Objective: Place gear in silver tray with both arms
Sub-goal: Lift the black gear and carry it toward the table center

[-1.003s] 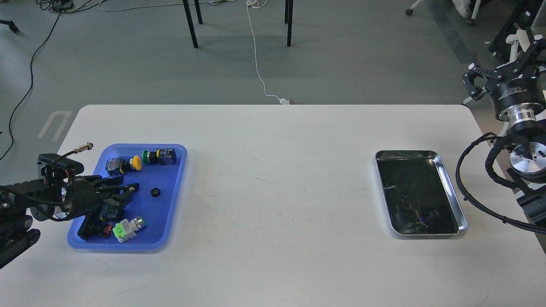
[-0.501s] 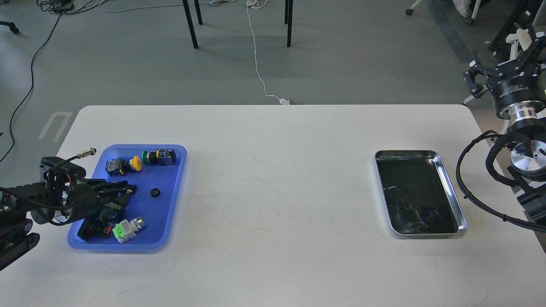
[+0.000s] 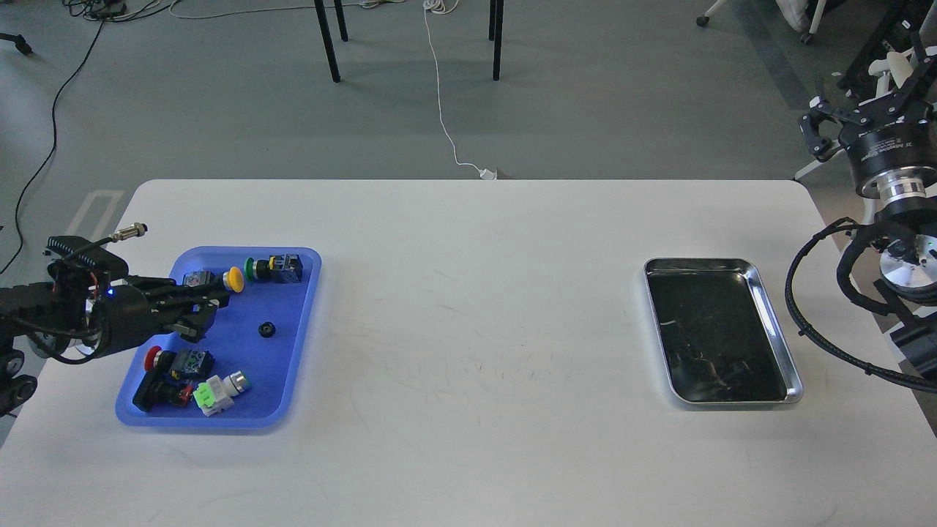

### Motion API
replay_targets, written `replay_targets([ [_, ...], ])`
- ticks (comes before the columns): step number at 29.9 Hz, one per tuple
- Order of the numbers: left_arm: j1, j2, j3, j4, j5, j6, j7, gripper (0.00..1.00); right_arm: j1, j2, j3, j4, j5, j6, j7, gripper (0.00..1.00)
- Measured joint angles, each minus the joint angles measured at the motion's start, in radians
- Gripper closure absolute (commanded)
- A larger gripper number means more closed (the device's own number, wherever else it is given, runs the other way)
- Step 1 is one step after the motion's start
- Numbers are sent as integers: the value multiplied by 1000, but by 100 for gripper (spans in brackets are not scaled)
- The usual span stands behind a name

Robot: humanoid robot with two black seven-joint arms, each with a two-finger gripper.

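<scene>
Sitting near the table's right edge, one shiny rectangular silver tray (image 3: 776, 329); left gripper (image 3: 208, 311) over one blue plastic tray (image 3: 293, 351), right gripper (image 3: 864, 110) aloft, fingers wide open, the left's unreadable.

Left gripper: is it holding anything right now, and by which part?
Nothing that I can see. The left gripper hangs over the blue tray, short of the small black gear, which lies apart on the tray floor.

A plastic tray (image 3: 296, 344) of switches lies left on the table (image 3: 468, 307), silver tray (image 3: 776, 322) right.
</scene>
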Motion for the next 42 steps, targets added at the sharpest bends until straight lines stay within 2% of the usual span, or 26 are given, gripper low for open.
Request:
replay_targets([
  [4, -78, 33, 0, -134, -1, -37, 16, 85, 0, 0, 0, 1, 0, 0, 0, 1],
  [9, -223, -42, 0, -161, -1, -93, 40, 85, 1, -1, 0, 4, 0, -1, 0, 1],
  [12, -285, -143, 4, -161, 4, -111, 56, 85, -3, -10, 0, 10, 0, -1, 0, 1],
  [16, -328, -311, 8, -147, 9, -141, 113, 85, -25, -50, 2, 30, 2, 0, -1, 1],
  [23, -324, -628, 27, -65, 9, -201, 212, 85, -91, -155, -25, 103, 1, 4, -6, 1],
  [25, -324, -694, 63, -24, 19, -202, 227, 85, -127, -172, -37, 129, 0, 6, -6, 1],
  [29, -325, -808, 144, 85, 90, -199, 232, 85, -195, -219, -43, 172, 0, 9, -5, 1],
  [33, -308, -895, 163, 157, 151, -196, 231, 85, -222, -257, -45, 218, 0, 8, -3, 1],
  [42, -278, -970, 187, 249, 251, -196, 233, 84, -226, -268, -46, 285, 0, -11, -2, 1],
])
